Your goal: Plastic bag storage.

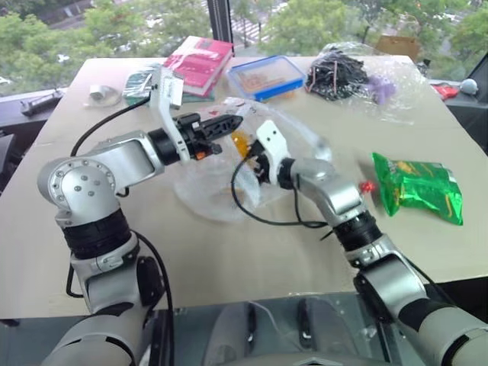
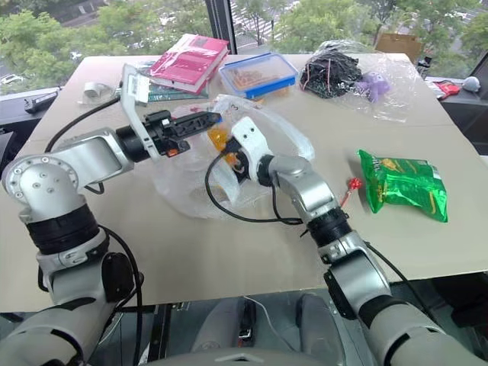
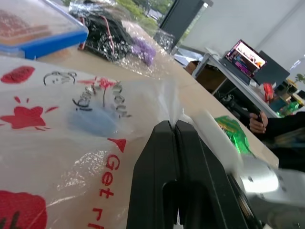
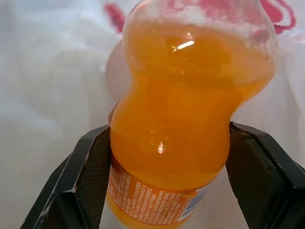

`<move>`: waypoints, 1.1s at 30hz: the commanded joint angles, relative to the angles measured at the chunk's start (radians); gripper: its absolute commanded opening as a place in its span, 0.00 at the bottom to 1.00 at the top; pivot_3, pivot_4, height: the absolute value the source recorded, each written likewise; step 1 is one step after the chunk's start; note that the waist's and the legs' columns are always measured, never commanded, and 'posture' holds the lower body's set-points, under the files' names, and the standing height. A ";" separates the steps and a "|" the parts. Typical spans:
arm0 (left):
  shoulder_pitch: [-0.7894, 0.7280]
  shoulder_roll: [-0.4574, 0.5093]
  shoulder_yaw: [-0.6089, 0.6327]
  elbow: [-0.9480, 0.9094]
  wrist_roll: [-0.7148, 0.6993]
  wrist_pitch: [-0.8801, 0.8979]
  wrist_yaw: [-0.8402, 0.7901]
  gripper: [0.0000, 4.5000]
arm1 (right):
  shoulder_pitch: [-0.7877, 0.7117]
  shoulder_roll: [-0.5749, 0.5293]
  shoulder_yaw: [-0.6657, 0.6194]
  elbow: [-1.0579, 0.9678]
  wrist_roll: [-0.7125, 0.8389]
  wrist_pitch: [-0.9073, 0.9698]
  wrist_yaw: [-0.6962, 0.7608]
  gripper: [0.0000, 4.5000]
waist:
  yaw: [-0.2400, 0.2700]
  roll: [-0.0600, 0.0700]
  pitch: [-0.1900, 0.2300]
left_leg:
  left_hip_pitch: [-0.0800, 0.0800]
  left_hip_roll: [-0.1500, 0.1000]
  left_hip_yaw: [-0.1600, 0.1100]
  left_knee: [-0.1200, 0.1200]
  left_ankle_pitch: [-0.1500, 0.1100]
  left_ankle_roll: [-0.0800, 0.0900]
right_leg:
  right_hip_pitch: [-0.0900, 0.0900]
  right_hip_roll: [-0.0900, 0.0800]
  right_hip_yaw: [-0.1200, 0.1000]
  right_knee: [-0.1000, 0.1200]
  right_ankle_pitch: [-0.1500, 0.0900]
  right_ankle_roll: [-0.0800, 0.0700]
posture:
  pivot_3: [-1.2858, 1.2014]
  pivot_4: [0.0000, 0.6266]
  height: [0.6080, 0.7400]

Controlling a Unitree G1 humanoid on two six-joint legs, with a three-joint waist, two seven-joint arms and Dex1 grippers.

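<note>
Left eye view: beige table (image 1: 229,252) by windows; left hand (image 1: 229,124) pinches plastic bag (image 1: 206,194), right hand (image 4: 164,157) clamps orange bottle (image 4: 181,105).

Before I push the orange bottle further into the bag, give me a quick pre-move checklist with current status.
1. Left pincer shut on the plastic bag, holding its edge up: ok.
2. Right pincer clamped around the orange bottle, fingers on both sides: ok.
3. Bottle at the bag's mouth, film around it: ok.
4. Bag mouth wide enough for bottle and pincer: cannot tell.
5. Black cable looping over the bag beside the right wrist, free of snagging: cannot tell.
6. Blue-lidded box and green snack packet away from the bag: ok.
</note>
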 commanded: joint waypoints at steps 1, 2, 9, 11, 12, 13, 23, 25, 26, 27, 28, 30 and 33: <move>0.003 0.015 0.002 -0.047 -0.038 -0.001 0.000 0.00 | -0.159 0.061 -0.107 0.177 0.064 -0.028 0.002 0.67 | -0.002 0.000 0.000 | 0.000 0.000 0.000 0.000 0.000 0.000 | 0.000 0.000 0.000 0.000 0.000 0.000 | 0.52 0.24 1.00; 0.006 0.014 0.000 -0.048 -0.038 -0.003 0.008 0.00 | -0.196 0.069 -0.123 0.249 0.055 -0.061 0.005 0.67 | -0.007 0.000 0.000 | 0.000 0.000 0.000 -0.001 0.000 0.000 | 0.000 0.000 0.000 0.000 0.000 0.000 | 0.52 0.24 1.00; -0.022 -0.016 -0.005 0.032 0.045 -0.076 0.108 0.00 | -0.215 -0.012 -0.084 0.268 -0.063 -0.176 0.033 1.00 | -0.009 0.000 0.000 | 0.000 -0.001 0.000 -0.007 0.000 -0.001 | 0.000 -0.001 0.000 -0.001 0.000 0.000 | 0.52 0.24 1.00; -0.039 -0.026 0.001 0.072 0.059 -0.096 0.123 0.00 | -0.123 -0.071 -0.040 0.075 -0.075 -0.105 0.072 1.00 | -0.002 0.000 0.000 | 0.000 -0.002 -0.001 -0.008 0.000 -0.001 | 0.000 -0.002 -0.002 -0.001 0.000 0.000 | 0.52 0.24 1.00; -0.049 -0.031 0.004 0.091 0.061 -0.106 0.126 0.00 | -0.062 -0.107 -0.029 -0.060 -0.061 -0.044 0.086 1.00 | 0.000 0.000 0.000 | -0.001 -0.002 -0.001 -0.008 0.000 -0.001 | 0.000 -0.002 -0.002 -0.002 0.000 0.000 | 0.52 0.24 1.00; -0.057 -0.035 0.005 0.107 0.061 -0.113 0.128 0.00 | -0.006 -0.147 -0.022 -0.194 -0.046 0.017 0.095 1.00 | 0.003 0.000 0.000 | -0.001 -0.002 -0.001 -0.008 0.000 -0.001 | 0.000 -0.002 -0.002 -0.001 0.000 0.000 | 0.52 0.24 1.00; -0.107 -0.059 -0.071 0.254 0.122 -0.195 0.072 0.00 | 0.350 -0.395 -0.333 -1.293 0.155 0.851 -0.123 1.00 | 0.008 0.000 0.000 | -0.013 -0.002 -0.002 -0.005 0.003 -0.004 | -0.014 -0.001 -0.003 0.000 -0.001 -0.001 | 0.52 0.24 1.00; -0.116 -0.059 -0.094 0.276 0.135 -0.211 0.051 0.00 | 0.326 -0.246 -0.462 -1.355 0.138 0.983 -0.196 1.00 | 0.007 0.000 0.000 | -0.012 -0.002 -0.002 -0.004 0.003 -0.004 | -0.013 0.000 -0.003 0.001 -0.001 -0.001 | 0.52 0.24 1.00; -0.119 -0.059 -0.105 0.282 0.140 -0.218 0.038 0.00 | 0.306 -0.170 -0.520 -1.368 0.144 1.010 -0.212 1.00 | 0.006 0.000 0.000 | -0.012 -0.002 -0.002 -0.004 0.003 -0.004 | -0.013 0.000 -0.003 0.002 -0.001 -0.001 | 0.52 0.24 1.00; -0.123 -0.060 -0.115 0.287 0.143 -0.223 0.025 0.00 | 0.299 -0.128 -0.544 -1.373 0.149 1.021 -0.224 1.00 | 0.006 0.000 0.000 | -0.012 -0.002 -0.002 -0.002 0.003 -0.004 | -0.013 0.000 -0.003 0.003 -0.001 -0.001 | 0.52 0.24 1.00; -0.127 -0.063 -0.121 0.291 0.144 -0.223 0.017 0.00 | 0.307 -0.133 -0.525 -1.370 0.148 1.011 -0.234 1.00 | 0.007 0.000 -0.001 | -0.012 -0.002 -0.002 -0.001 0.003 -0.004 | -0.012 0.000 -0.003 0.003 -0.001 -0.001 | 0.52 0.24 1.00; -0.127 -0.064 -0.149 0.284 0.144 -0.225 -0.018 0.00 | 0.333 -0.147 -0.462 -1.337 0.135 0.989 -0.255 1.00 | 0.010 0.000 -0.001 | -0.013 -0.003 -0.003 0.000 0.003 -0.003 | -0.012 0.000 -0.003 0.004 -0.001 -0.001 | 0.52 0.24 1.00; -0.119 -0.053 -0.185 0.253 0.136 -0.236 -0.098 0.00 | 0.412 -0.215 -0.327 -1.218 0.095 0.879 -0.267 1.00 | 0.009 -0.001 -0.002 | -0.013 -0.004 -0.003 0.001 0.002 -0.002 | -0.011 0.000 -0.004 0.002 -0.001 -0.001 | 0.52 0.24 1.00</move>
